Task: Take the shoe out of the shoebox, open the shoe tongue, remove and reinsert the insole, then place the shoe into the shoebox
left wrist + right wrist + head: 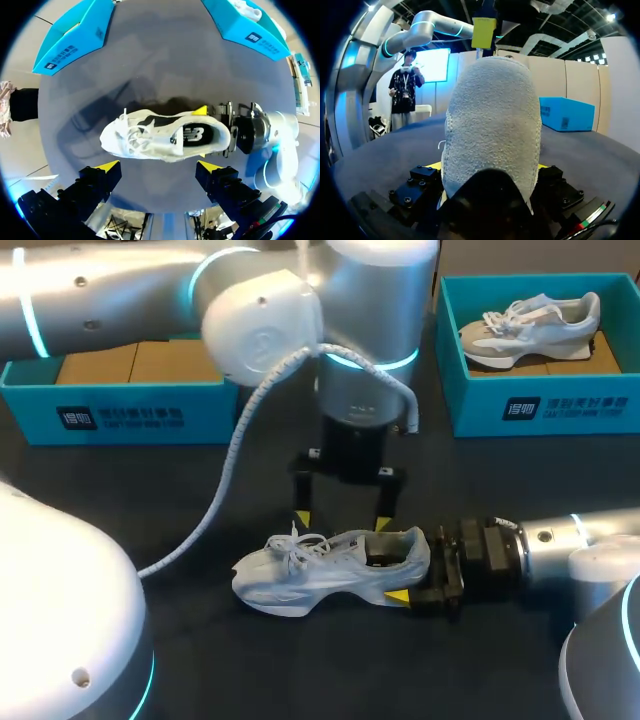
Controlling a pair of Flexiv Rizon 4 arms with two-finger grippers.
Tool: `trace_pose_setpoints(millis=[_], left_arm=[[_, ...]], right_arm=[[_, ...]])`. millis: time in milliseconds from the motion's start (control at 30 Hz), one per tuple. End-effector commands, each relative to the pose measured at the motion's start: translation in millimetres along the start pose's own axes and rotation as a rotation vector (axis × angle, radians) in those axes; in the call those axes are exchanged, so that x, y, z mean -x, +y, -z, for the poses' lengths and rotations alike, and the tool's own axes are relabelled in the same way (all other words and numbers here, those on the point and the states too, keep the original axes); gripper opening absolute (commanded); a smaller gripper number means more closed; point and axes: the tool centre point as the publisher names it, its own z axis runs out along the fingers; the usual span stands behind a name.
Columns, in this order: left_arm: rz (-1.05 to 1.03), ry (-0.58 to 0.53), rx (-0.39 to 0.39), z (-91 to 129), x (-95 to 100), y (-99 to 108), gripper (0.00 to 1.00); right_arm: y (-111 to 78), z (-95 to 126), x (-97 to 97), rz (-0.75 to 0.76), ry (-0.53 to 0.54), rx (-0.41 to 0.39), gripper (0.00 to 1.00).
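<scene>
A dark grey, matte tabletop [300, 670] fills the scene, evenly lit and carrying soft, blurred shadows.

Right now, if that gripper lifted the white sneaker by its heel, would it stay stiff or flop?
The white sneaker would probably keep its shape, given its thick moulded sole. Its suede-like heel looks soft, so it may squash slightly where the right gripper clamps it. The loose laces would likely dangle.
</scene>
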Motion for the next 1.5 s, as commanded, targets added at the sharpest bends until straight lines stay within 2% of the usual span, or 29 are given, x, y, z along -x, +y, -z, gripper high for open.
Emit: trace_pose_setpoints(millis=[33, 267, 1267, 1500], left_arm=[[0.001, -0.055, 0.046, -19.4, -22.5, -14.0, 1.0], [0.018, -0.093, 0.08, -44.6, -28.4, -18.0, 1.0], [0.071, -0.23, 0.139, -69.2, -8.8, -16.0, 1.0], [0.083, -0.286, 0.178, -72.4, 0.7, -15.1, 1.0]], right_arm=[[-2.2, -3.2, -1.7, 0.0, -0.002, -0.003, 0.0], [-2.2, -3.2, -1.7, 0.0, -0.002, -0.003, 0.0], [-2.2, -3.2, -1.7, 0.0, -0.002, -0.003, 0.0], [-2.2, -3.2, -1.7, 0.0, -0.002, -0.003, 0.0]])
